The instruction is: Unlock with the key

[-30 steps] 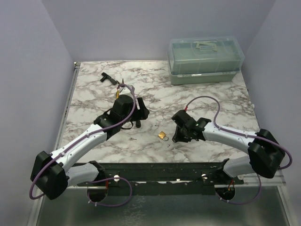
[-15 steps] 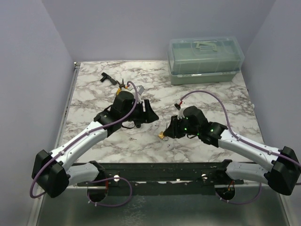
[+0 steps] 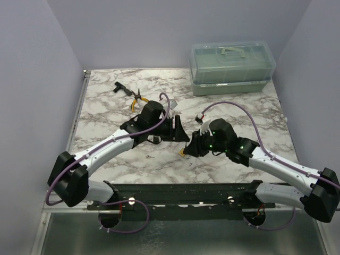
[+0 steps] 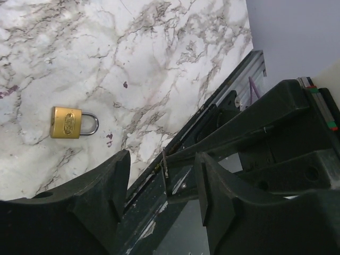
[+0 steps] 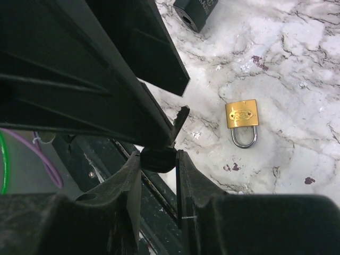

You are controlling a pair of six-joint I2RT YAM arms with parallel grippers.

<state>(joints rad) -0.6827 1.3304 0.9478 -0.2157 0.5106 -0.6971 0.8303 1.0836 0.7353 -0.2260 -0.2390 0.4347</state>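
Observation:
The small brass padlock [image 5: 242, 115] lies flat on the marble table, shackle toward the near edge; it also shows in the left wrist view [image 4: 71, 122] and just peeks out by the right fingers in the top view [image 3: 184, 153]. My right gripper [image 5: 158, 156] is shut on the dark head of the thin key [image 5: 180, 118], blade sticking out above the table, left of the padlock. My left gripper [image 4: 163, 159] is open, its two fingers either side of the key blade [image 4: 165, 162] without touching it. The two grippers meet mid-table [image 3: 182, 135] [image 3: 189, 149].
A translucent green toolbox [image 3: 232, 68] stands at the back right. Yellow-handled pliers [image 3: 139, 100] and a black tool [image 3: 120, 88] lie at the back left. A small black block [image 5: 195, 9] lies beyond the padlock. The table's dark front rail [image 3: 186, 192] runs close below the grippers.
My left gripper has swung right, up against the right gripper and around the key. The right gripper moved left over the padlock a second ago and has barely moved since.

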